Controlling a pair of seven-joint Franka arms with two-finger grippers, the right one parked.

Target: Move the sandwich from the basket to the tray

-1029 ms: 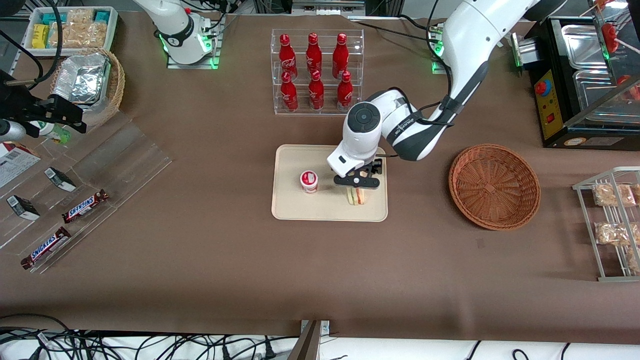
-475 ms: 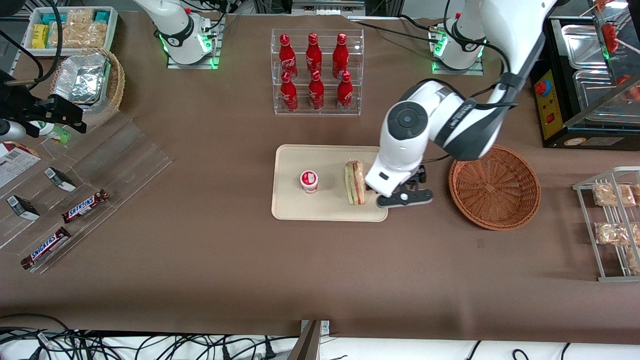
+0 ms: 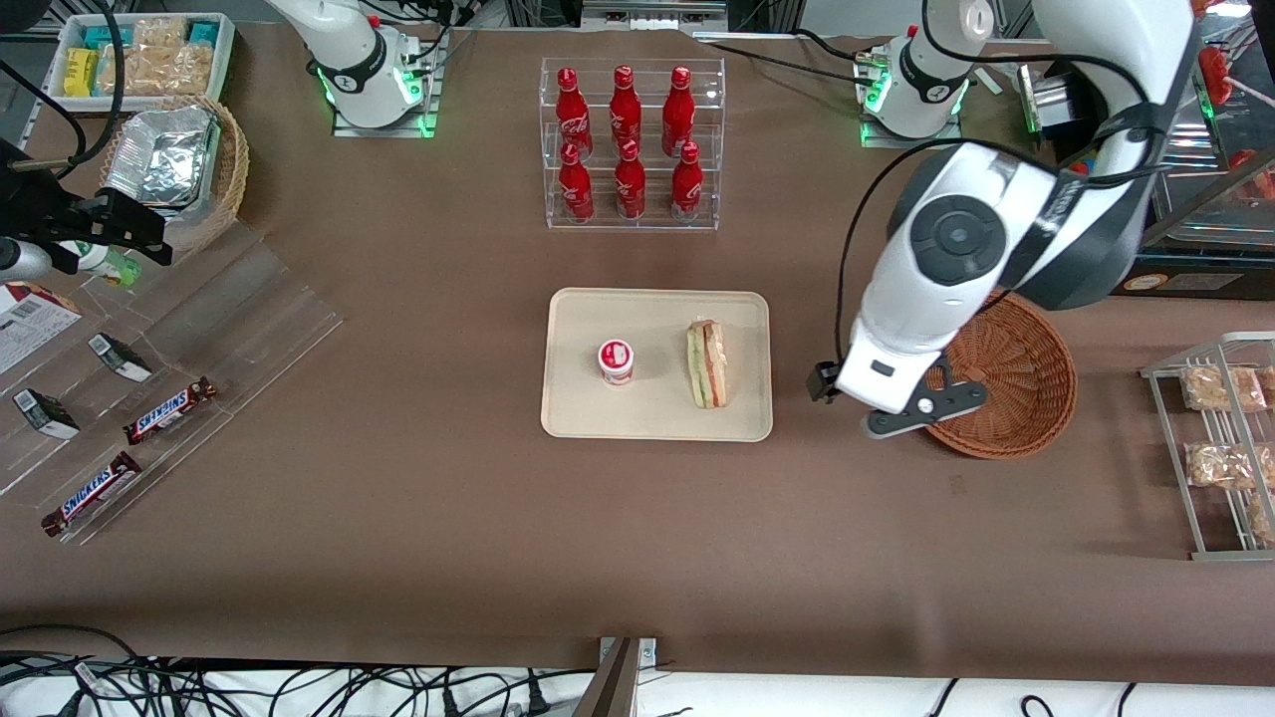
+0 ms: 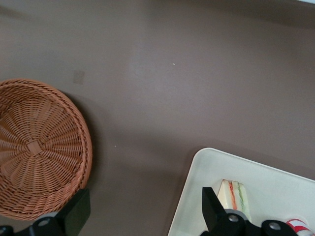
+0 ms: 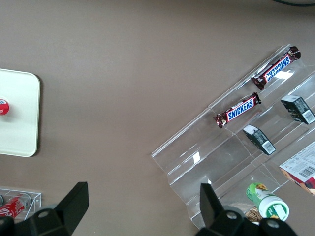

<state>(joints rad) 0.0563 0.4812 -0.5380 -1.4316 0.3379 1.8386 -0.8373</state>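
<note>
Since a moment ago, my arm has swung off the tray at the frame's center toward the basket at right. Now my gripper hangs over the basket's edge, fingers spread wide, holding nothing. On the tray lies the sandwich, beside a small cup.
</note>
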